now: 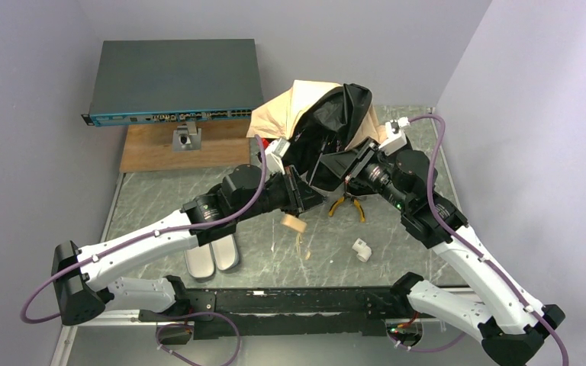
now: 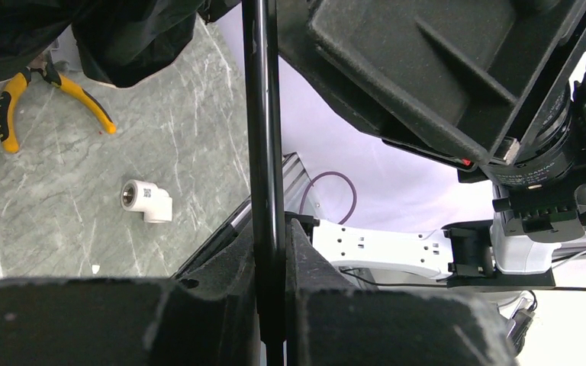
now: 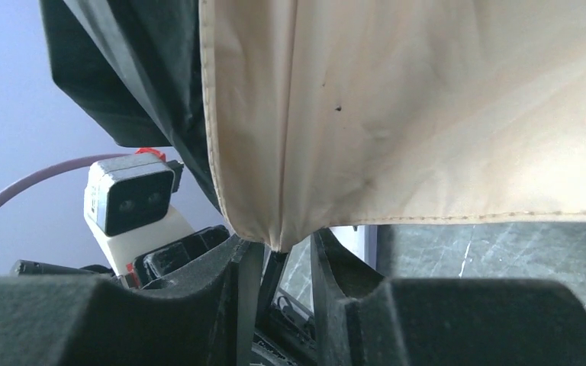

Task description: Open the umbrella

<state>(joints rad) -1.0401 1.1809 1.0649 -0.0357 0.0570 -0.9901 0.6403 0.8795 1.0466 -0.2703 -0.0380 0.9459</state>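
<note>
Nearest the arm bases, on the grey marbled table (image 1: 328,263): two lavender-grey case shells (image 1: 212,257) side by side at left, a white pipe elbow (image 1: 362,249) at right.

Just beyond, the tan handle (image 1: 294,223) of the umbrella (image 1: 286,110), poking out on the near side of the left gripper (image 1: 305,197), thin loop trailing below it. Shown from above only, out of sight in both wrist views. Cannot tell whether resting on the table or held clear of it.

Next, yellow-handled pliers (image 1: 349,206) lying flat between the two grippers, caught also by the left wrist camera, not far from the elbow.

Left gripper: pressed together on the black shaft (image 2: 263,137). Plain in the left wrist view, masked from above by the wrist itself.

Right gripper (image 1: 353,174): part open around the canopy's hem, not yet pinching it, with a corner of cream fabric (image 3: 427,114) and a dark rib tucked between the fingers (image 3: 336,297). Plain only in the right wrist view.

Farther back, the umbrella up off the table between both arms, canopy partly spread and bunched, cream outside toward the left rear, black underside (image 1: 339,122) gaping toward the overhead camera.

Behind, a wooden board (image 1: 168,152), and farthest, a dark network switch (image 1: 172,76).
</note>
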